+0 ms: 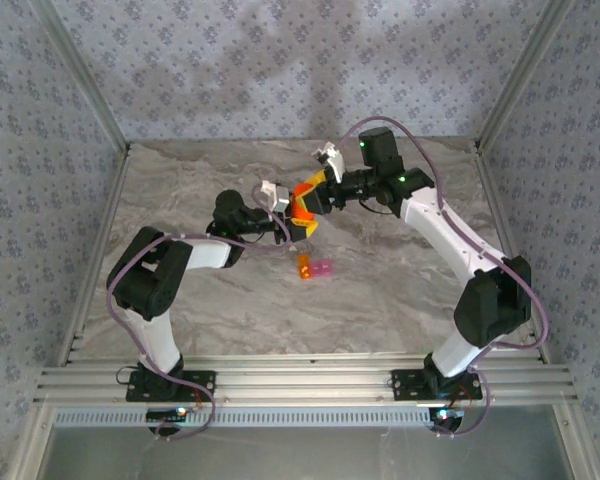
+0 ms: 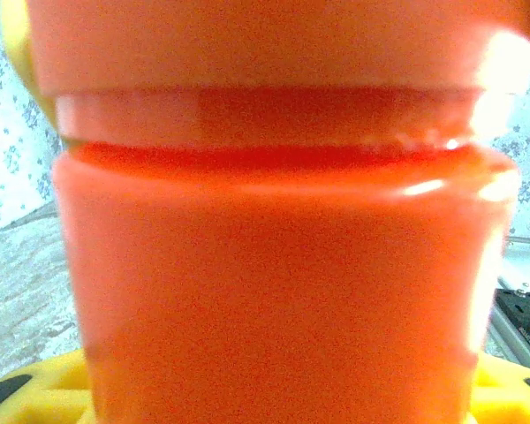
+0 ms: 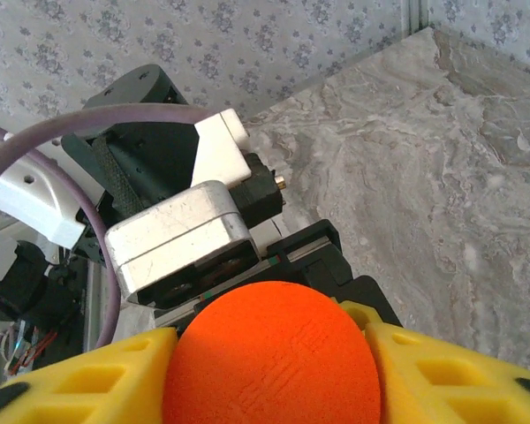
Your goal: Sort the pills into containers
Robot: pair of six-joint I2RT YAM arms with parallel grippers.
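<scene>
Containers (image 1: 314, 267) on marble table (image 1: 400, 290), patterned walls (image 1: 230, 70)

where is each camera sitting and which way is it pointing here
Top external: fixed above and behind the arm bases, looking down on the marble table; both arms show whole, left hand and right hand meeting on the orange bottle near the containers.
Left wrist: faces the bottle's side point-blank; its yellow fingers edge the bottom.
Right wrist: looks onto the bottle's top between its yellow fingers; the left arm's wrist lies beyond.
Shared: all three catch the bottle.
</scene>
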